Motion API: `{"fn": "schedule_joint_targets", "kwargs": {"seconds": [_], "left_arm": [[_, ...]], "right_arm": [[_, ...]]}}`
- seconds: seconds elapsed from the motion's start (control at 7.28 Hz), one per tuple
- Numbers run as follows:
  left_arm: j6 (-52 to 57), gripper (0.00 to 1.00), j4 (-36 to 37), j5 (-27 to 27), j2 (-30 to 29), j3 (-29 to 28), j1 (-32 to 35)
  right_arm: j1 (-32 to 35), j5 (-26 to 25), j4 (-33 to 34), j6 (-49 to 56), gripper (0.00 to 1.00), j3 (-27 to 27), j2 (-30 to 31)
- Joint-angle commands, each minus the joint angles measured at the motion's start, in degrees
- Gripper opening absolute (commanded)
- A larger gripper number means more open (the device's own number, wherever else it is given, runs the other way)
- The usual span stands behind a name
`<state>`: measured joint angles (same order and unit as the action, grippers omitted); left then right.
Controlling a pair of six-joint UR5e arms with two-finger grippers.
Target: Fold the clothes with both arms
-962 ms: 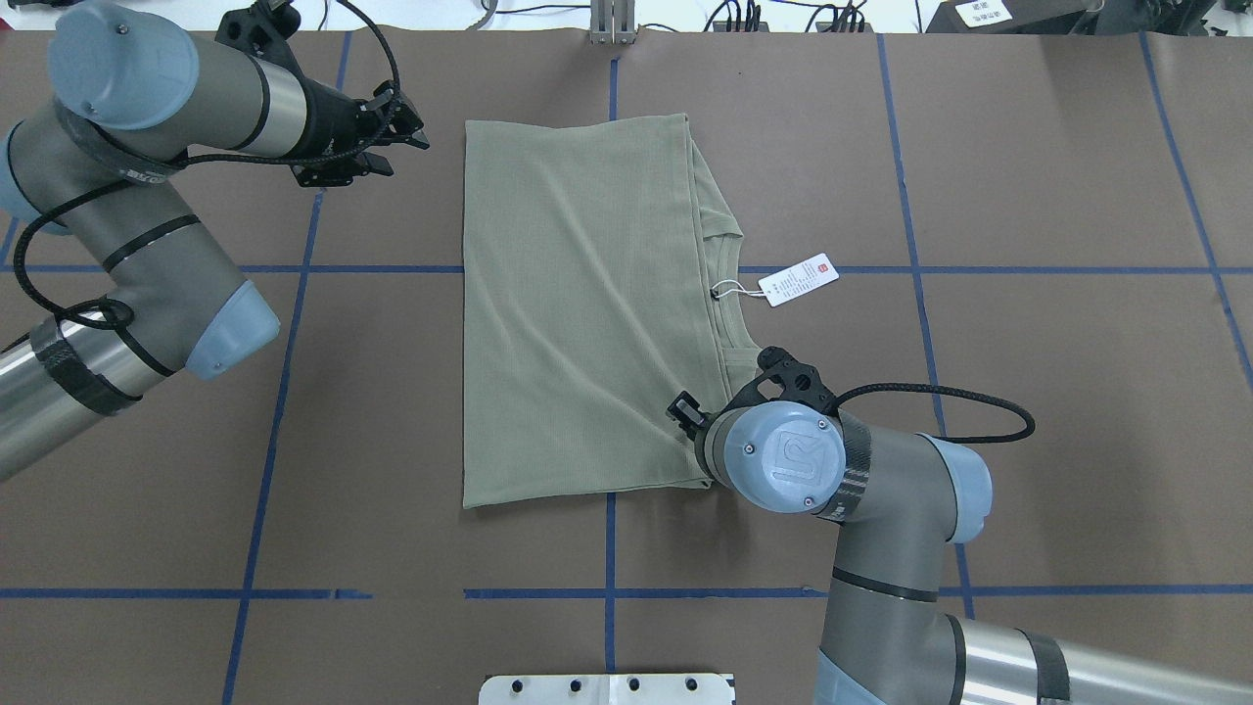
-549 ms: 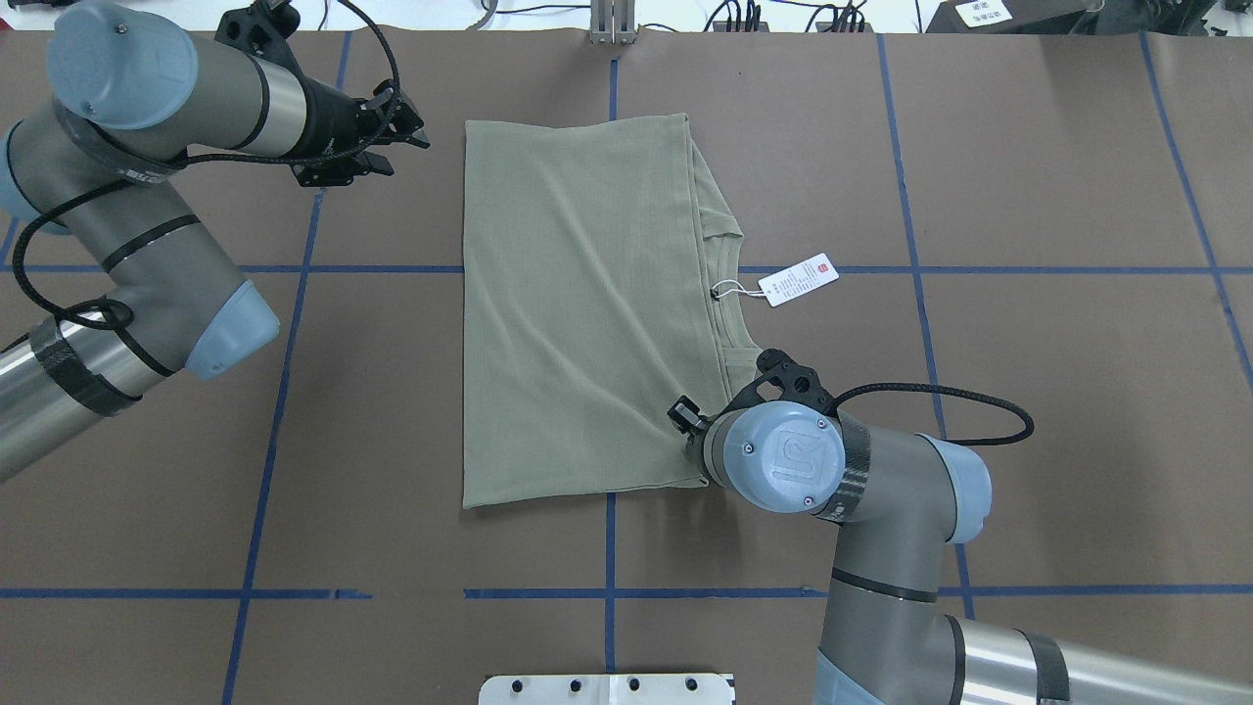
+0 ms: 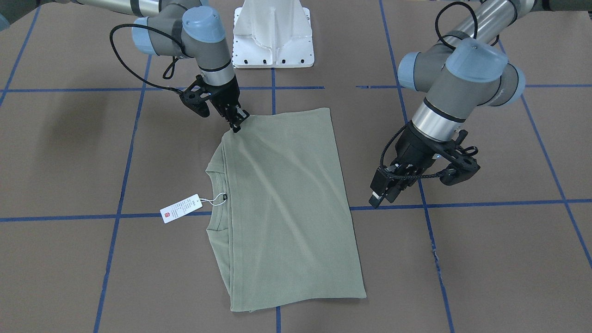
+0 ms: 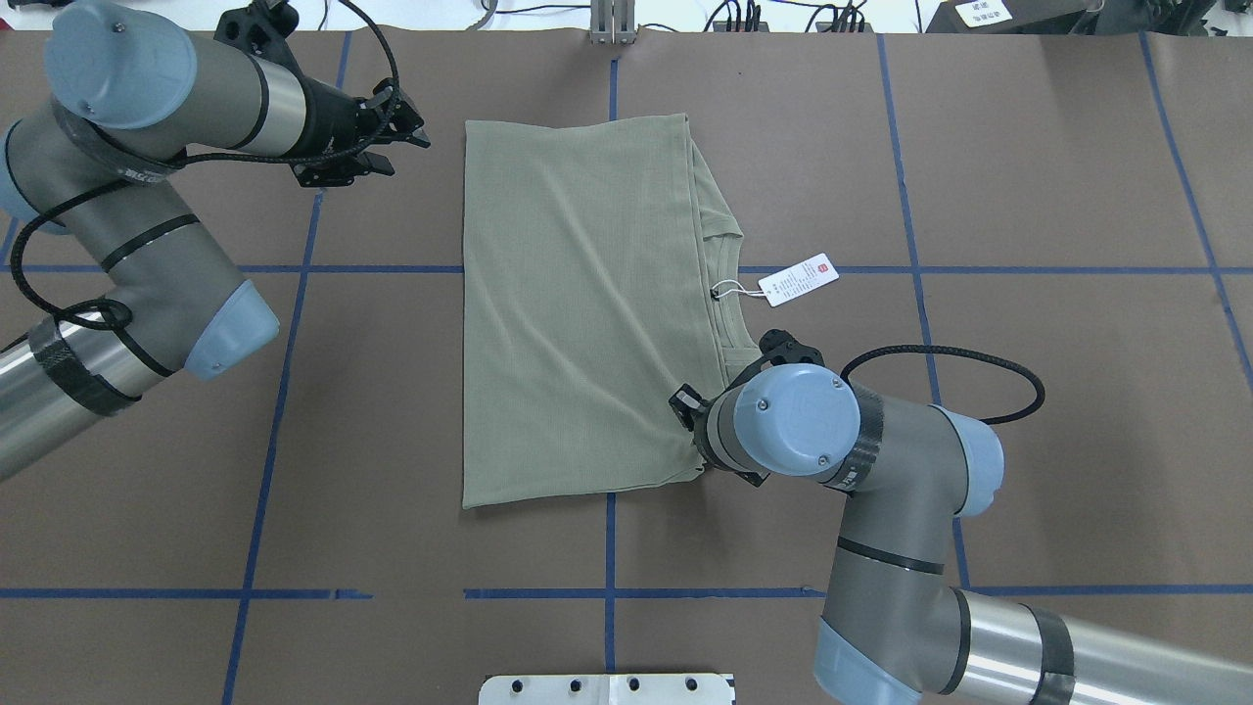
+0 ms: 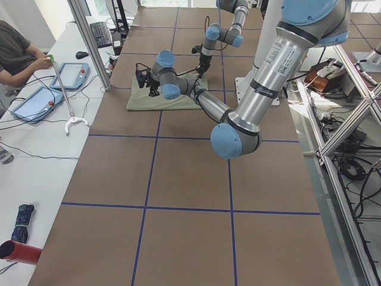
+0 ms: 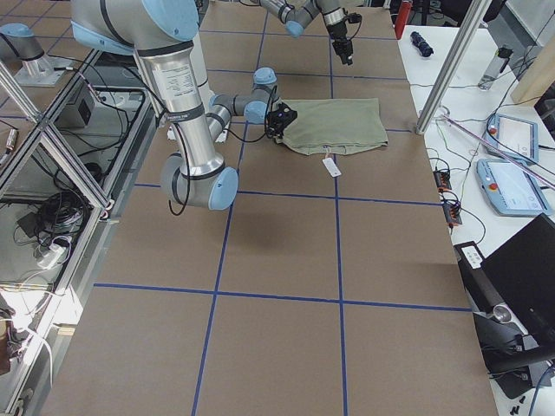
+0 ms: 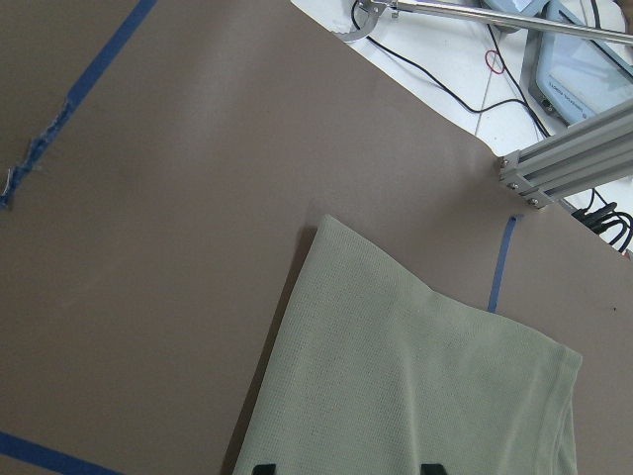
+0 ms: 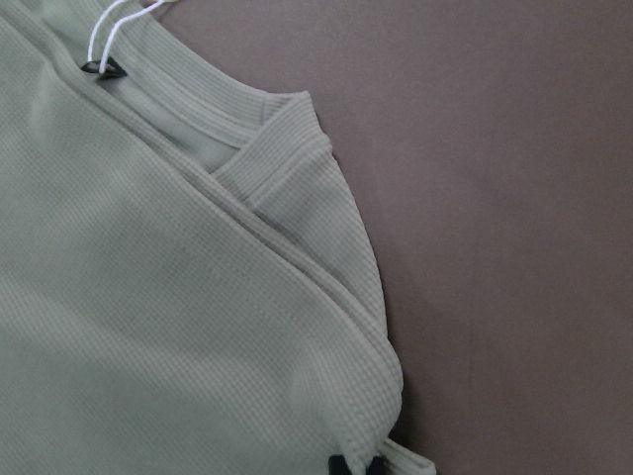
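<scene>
The sage-green shirt (image 4: 578, 304) lies folded into a flat rectangle at the table's middle. Its ribbed collar (image 8: 188, 89) and white hang tag (image 4: 800, 279) stick out on the robot's right. My right gripper (image 3: 237, 126) is shut on the shirt's near right corner. The right wrist view shows its fingertips (image 8: 356, 463) pinched together on the cloth. In the overhead view this gripper is hidden under its own wrist. My left gripper (image 4: 406, 152) is open and empty, above the bare table just left of the shirt's far left corner (image 7: 321, 233).
The white pedestal base (image 3: 273, 32) stands at the robot's edge of the table. Blue tape lines (image 4: 294, 269) grid the brown tabletop. An aluminium post (image 7: 564, 158) and cables lie beyond the far edge. An operator (image 5: 15, 53) sits at the side table.
My right wrist has turned and shifted a little away from the robot, drawing the shirt's near right corner slightly inward. The left arm has barely moved.
</scene>
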<state>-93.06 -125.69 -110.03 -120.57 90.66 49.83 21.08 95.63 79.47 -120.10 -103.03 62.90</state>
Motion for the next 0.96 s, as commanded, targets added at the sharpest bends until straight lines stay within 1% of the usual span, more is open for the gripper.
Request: {"fn": "schedule_joint_targets", "kwargs": {"seconds": [0.0,0.14,0.27,0.41,0.55,0.69,0.82], "left_arm": [[-4.99,0.58,-0.08,-0.1,0.94,1.96,-1.12],[-8.76,0.58,-0.26,0.51,3.74,5.81,-4.18],[-13.76,0.58,-0.26,0.78,6.03,9.5,-6.39],[-19.29,0.58,-0.09,4.52,8.75,13.1,-10.06],[-23.78,0.58,0.0,8.65,11.12,16.1,-15.23],[-25.83,0.58,1.39,10.95,12.71,18.22,-19.11],[-27.07,0.58,4.8,12.02,12.73,19.37,-22.11]], "right_arm": [[0.71,1.31,0.51,-0.57,0.0,-3.21,0.99],[0.45,1.31,0.6,-1.44,0.0,-3.84,1.26],[-0.59,1.31,0.6,-2.76,0.0,-6.45,3.26],[-1.73,1.31,0.69,-3.03,0.0,-9.61,5.63],[-3.22,0.96,1.21,-4.42,0.0,-10.51,6.79],[-3.67,0.96,1.3,-5.57,0.0,-10.78,6.97],[-3.94,0.96,1.3,-5.58,0.0,-10.87,7.5]]}}
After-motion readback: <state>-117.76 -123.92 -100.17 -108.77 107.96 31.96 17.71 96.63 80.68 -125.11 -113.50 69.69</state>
